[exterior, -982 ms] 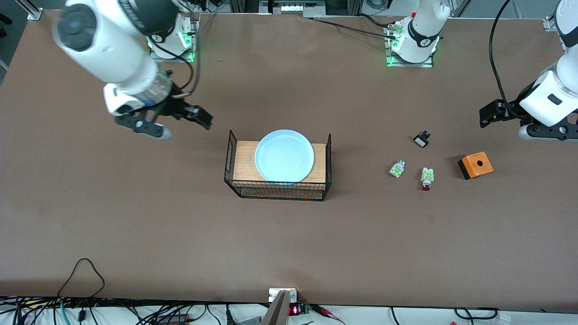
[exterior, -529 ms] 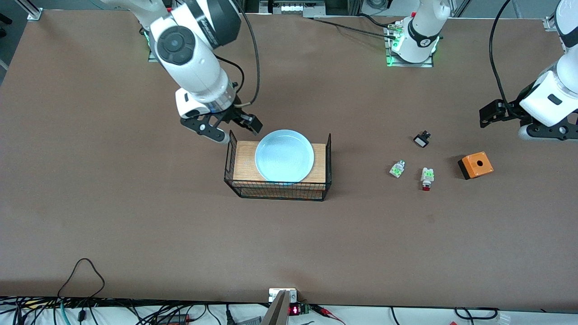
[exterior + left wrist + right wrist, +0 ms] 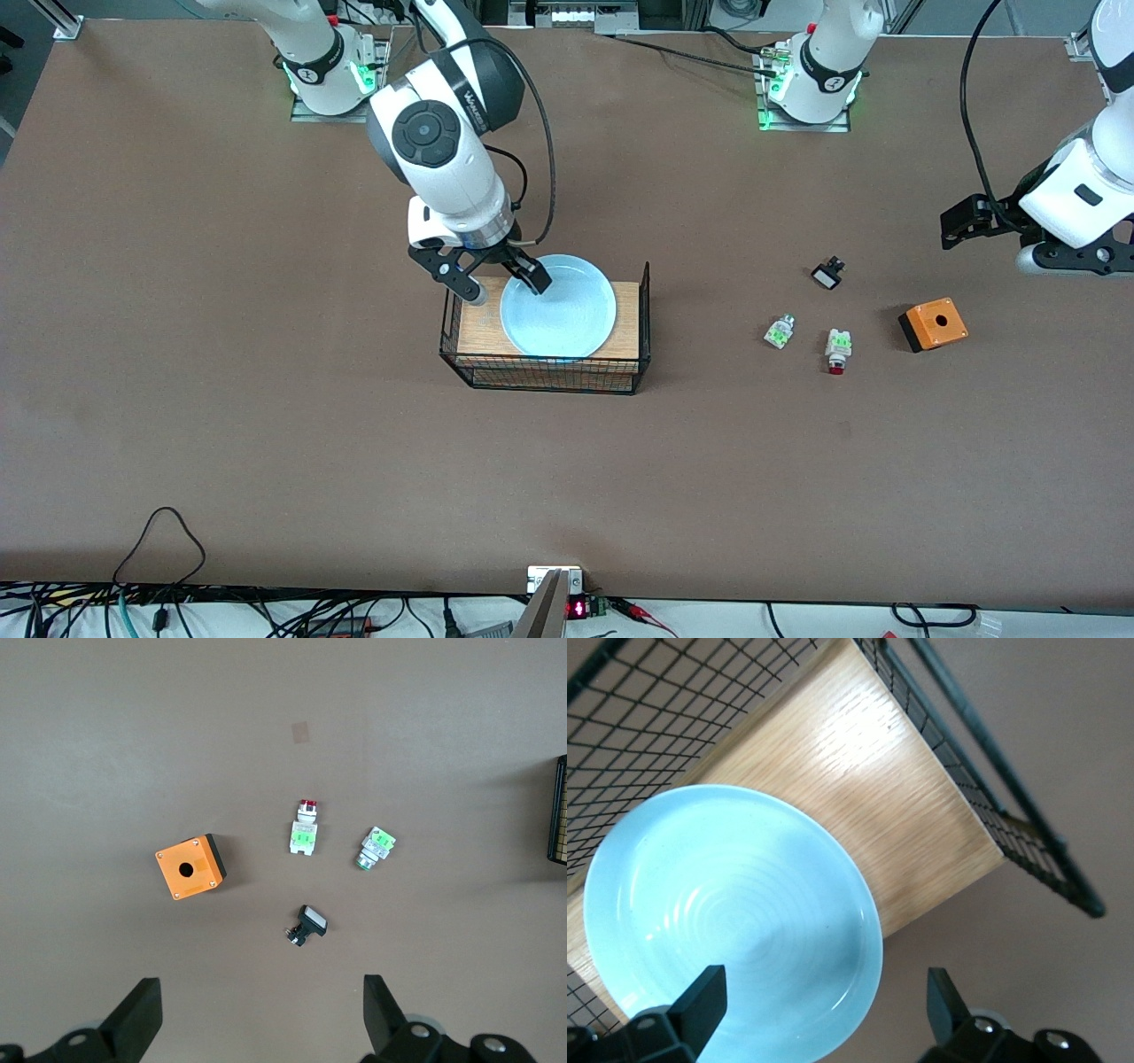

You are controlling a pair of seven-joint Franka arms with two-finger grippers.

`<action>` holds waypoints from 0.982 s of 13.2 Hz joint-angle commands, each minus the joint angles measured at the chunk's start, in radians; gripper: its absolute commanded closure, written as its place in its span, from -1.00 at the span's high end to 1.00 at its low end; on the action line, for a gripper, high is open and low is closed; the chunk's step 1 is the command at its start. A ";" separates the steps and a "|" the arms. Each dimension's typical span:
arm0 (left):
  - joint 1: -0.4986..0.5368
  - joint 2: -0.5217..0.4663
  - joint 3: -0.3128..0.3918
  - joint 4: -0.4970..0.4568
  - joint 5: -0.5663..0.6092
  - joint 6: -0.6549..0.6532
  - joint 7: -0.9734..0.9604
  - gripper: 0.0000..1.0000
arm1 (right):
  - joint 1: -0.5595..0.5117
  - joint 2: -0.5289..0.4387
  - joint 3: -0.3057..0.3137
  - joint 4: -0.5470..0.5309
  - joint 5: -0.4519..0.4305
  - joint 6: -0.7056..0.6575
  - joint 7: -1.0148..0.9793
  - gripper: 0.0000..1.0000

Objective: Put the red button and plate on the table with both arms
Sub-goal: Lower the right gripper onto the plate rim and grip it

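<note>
1. The right gripper [image 3: 501, 285], jaws spread, hovers over the plate's [image 3: 567, 315] rim; the plate sits on the wire rack [image 3: 636, 306].
2. The left gripper [image 3: 983, 237], jaws spread, waits above the table [image 3: 266, 425].
3. The red button [image 3: 837, 347] lies on the table, apparently on its side, near the orange box [image 3: 933, 324].

Left arm [image 3: 1076, 190] cut off by the front view's edge at its own end of the table; upper links out of frame. One finger of the right gripper [image 3: 500, 282] covers part of the plate [image 3: 567, 310] rim in the front view; in the right wrist view the plate [image 3: 726, 921] runs off the frame. Rack [image 3: 558, 811] shows only as a sliver at the left wrist view's edge.
</note>
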 commanded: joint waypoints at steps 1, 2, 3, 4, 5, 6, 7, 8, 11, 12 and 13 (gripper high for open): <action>0.002 0.013 0.003 0.029 -0.025 -0.027 0.001 1.00 | 0.016 0.024 -0.013 0.025 0.009 0.003 0.030 1.00; 0.003 0.011 0.003 0.029 -0.026 -0.028 0.001 1.00 | 0.016 0.031 -0.013 0.024 0.010 0.000 0.031 1.00; 0.002 0.013 0.003 0.030 -0.026 -0.033 0.002 1.00 | 0.016 0.038 -0.013 0.018 0.009 -0.003 0.030 1.00; 0.002 0.013 0.003 0.029 -0.026 -0.033 0.002 1.00 | 0.019 0.045 -0.013 0.018 0.009 -0.008 0.030 1.00; 0.002 0.013 0.003 0.030 -0.026 -0.033 0.004 1.00 | 0.017 0.045 -0.013 0.018 0.007 -0.010 0.028 1.00; 0.002 0.013 0.003 0.029 -0.026 -0.033 0.004 1.00 | 0.017 0.045 -0.013 0.016 0.007 -0.010 0.025 1.00; 0.002 0.013 0.003 0.029 -0.026 -0.035 0.003 1.00 | 0.017 0.047 -0.013 0.016 0.007 -0.010 0.022 1.00; 0.002 0.013 0.003 0.030 -0.026 -0.035 0.002 1.00 | 0.017 0.050 -0.013 0.016 0.007 -0.010 0.022 1.00; 0.003 0.013 0.003 0.029 -0.026 -0.035 0.004 1.00 | 0.016 0.058 -0.013 0.018 0.010 -0.008 0.025 1.00; 0.003 0.013 0.003 0.029 -0.026 -0.035 0.003 1.00 | 0.016 0.058 -0.013 0.018 0.012 -0.008 0.030 1.00; 0.003 0.013 0.003 0.030 -0.026 -0.035 0.002 1.00 | 0.014 0.059 -0.013 0.018 0.012 -0.007 0.028 1.00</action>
